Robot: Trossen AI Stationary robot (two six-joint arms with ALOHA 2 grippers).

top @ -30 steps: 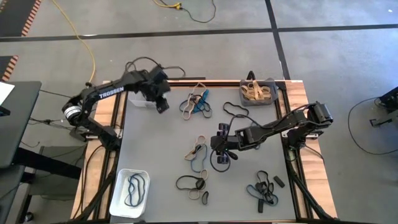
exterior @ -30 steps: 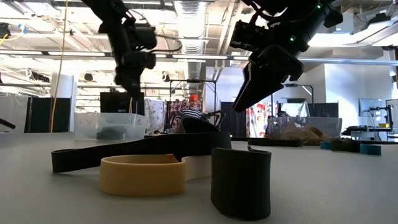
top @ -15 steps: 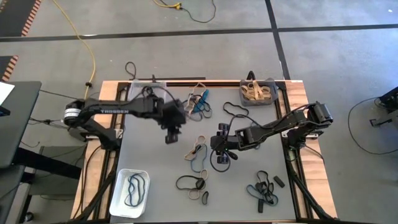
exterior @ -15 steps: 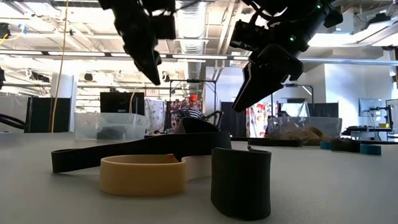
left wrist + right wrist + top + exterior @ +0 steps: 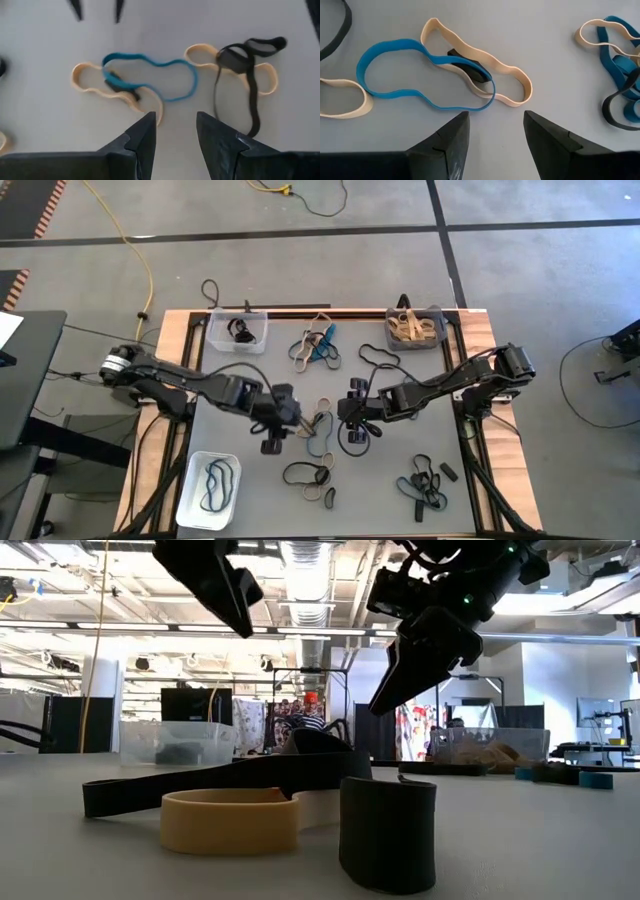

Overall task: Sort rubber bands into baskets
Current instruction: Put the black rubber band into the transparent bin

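Rubber bands in blue, tan and black lie in loose clusters on the grey table: one in the middle (image 5: 318,426), others at the far centre (image 5: 315,348), near centre (image 5: 308,476) and near right (image 5: 422,486). My left gripper (image 5: 175,134) hovers open just left of the middle cluster, its blue band (image 5: 150,75) ahead of the fingers. My right gripper (image 5: 495,132) hovers open on that cluster's right, over a blue band (image 5: 420,75) and a tan band (image 5: 480,75). The clear basket (image 5: 238,332), dark grey basket (image 5: 415,327) and white basket (image 5: 208,488) each hold bands.
The two grippers face each other across the middle cluster, close together (image 5: 296,420) (image 5: 346,420). In the low view a tan band (image 5: 230,822) and a black band (image 5: 387,832) stand on edge in the foreground. A lone black loop (image 5: 376,358) lies near the grey basket.
My left gripper has swung from the clear basket at the far left toward the near edge and the table's middle, rolling as it went, and now hangs beside the middle cluster. Its fingers stay open.
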